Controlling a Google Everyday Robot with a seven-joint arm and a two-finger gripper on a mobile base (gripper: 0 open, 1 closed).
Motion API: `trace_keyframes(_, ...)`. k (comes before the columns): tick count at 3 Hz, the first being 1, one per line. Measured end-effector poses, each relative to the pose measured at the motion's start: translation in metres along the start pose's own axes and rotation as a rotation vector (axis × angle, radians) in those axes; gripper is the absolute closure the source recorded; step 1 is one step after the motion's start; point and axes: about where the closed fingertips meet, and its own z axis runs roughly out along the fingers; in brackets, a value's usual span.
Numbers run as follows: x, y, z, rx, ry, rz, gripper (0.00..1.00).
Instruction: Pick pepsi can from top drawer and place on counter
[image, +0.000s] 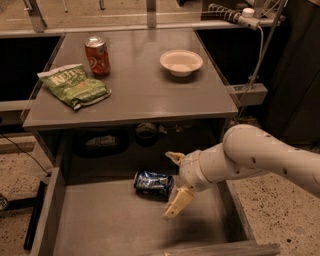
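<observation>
The pepsi can (152, 183), dark blue with white markings, lies on its side on the flat bottom of the open top drawer (110, 225), near its back. My gripper (175, 181) hovers over the drawer just right of the can, its fingers open: one fingertip (174, 157) is above and behind the can, the other (176, 204) in front of it. The can lies at the mouth of the open fingers. The grey counter (140, 87) is above the drawer.
On the counter are a red-orange soda can (97, 55) at back left, a green chip bag (74, 85) at left and a white bowl (181, 62) at back right. A cable and power strip (246, 90) hang at the right. Drawer walls (48, 215) bound the sides.
</observation>
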Motion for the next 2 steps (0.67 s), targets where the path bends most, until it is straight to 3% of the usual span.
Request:
trace_keyframes(1,-0.03,0.01,0.03,-0.07,-0.019,-0.034,0.0)
trace_keyframes(2,-0.039,0.008,0.047,-0.069,-0.001,-0.054,0.0)
